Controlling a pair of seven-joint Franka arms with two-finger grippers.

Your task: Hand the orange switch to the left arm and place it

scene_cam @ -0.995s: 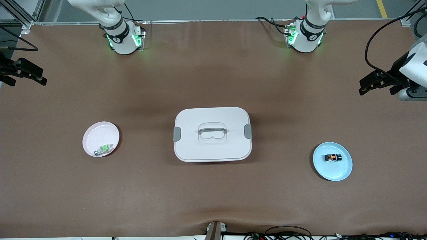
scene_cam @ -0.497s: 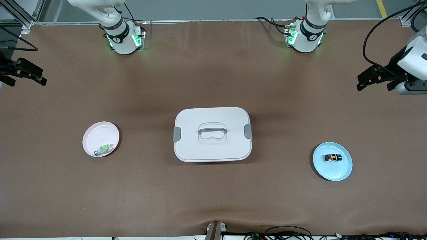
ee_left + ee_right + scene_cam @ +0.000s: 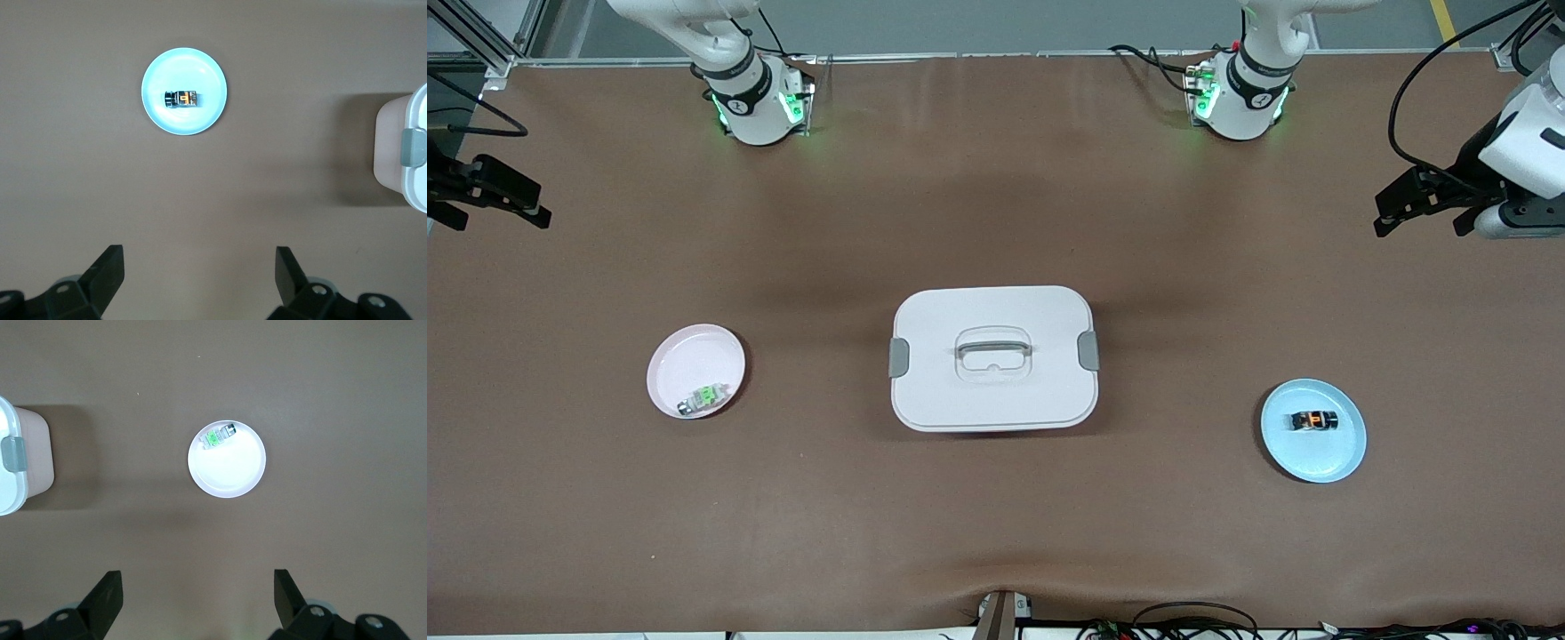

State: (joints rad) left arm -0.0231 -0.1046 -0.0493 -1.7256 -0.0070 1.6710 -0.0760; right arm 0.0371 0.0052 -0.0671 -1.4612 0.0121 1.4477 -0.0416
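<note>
box (image 3: 404, 157) cut off, both wrist views

Both arms raised, claws wide and empty

The left claw (image 3: 1423, 203) hangs high over the worktop's edge at the left arm's end, its fingers (image 3: 107, 270) spread far apart (nothing between them). The right claw (image 3: 494, 191) hangs over the right arm's end, fingers (image 3: 107, 592) equally wide and pointing down, holding nothing.

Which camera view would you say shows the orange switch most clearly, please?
The left wrist view: the orange switch lies unobstructed on the blue plate, looking larger there. The front view shows the switch smaller on that plate. The right wrist view does not show it.
</note>
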